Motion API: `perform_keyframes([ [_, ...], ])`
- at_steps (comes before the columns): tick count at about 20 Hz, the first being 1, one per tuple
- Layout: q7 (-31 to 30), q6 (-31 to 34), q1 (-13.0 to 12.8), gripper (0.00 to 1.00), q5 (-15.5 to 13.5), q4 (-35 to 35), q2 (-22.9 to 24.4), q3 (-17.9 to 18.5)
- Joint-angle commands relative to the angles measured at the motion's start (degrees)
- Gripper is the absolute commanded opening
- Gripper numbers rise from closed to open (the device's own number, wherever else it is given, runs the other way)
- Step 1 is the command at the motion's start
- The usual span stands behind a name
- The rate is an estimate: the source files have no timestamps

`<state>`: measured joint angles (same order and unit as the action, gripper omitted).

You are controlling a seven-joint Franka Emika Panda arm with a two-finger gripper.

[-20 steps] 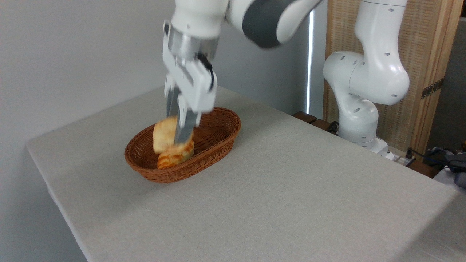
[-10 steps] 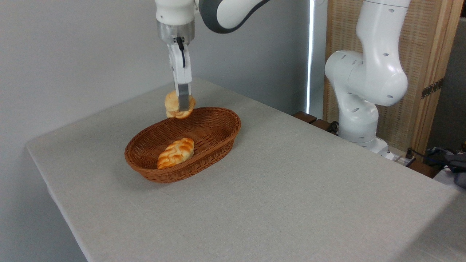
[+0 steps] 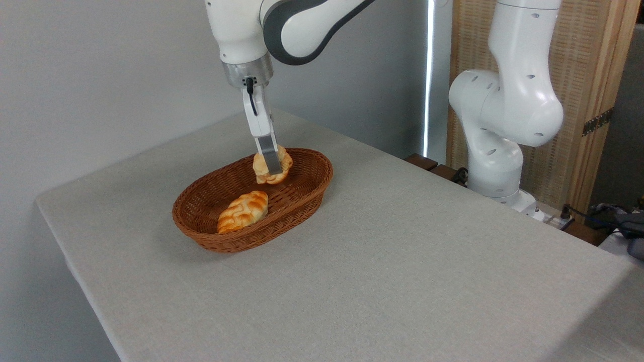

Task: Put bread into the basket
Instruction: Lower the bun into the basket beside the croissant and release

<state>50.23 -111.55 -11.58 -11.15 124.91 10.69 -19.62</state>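
Woven wicker basket [image 3: 211, 232], matt cloth table [image 3: 402, 261]

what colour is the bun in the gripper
Pale golden-yellow; the bread shows best in the fixed camera view.

Round pale golden layered bun [image 3: 272, 166] – pinched edge-on, hanging over far right end, inside rim | shallow oval reddish-brown woven wicker basket [image 3: 211, 237] – upright on table

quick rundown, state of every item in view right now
pincer: shut on the bun, over the far end of the basket
bun: held by the pincer, low inside the basket; whether it touches the weave cannot be told
braided loaf: lying in the basket, untouched
wicker basket: upright on the table
table: covered with pale cloth
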Motion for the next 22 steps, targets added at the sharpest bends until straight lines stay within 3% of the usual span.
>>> perform_keyframes([
  [1,0.83,2.21,0.42,0.83,1.39,-0.28,0.39,-0.34],
  [4,0.92,2.65,0.42,0.96,3.49,-0.28,0.39,-0.42],
  [7,1.18,2.83,0.42,0.99,3.76,-0.28,0.39,-0.42],
  [22,0.92,5.55,1.38,1.00,3.67,-1.69,1.00,0.19],
])
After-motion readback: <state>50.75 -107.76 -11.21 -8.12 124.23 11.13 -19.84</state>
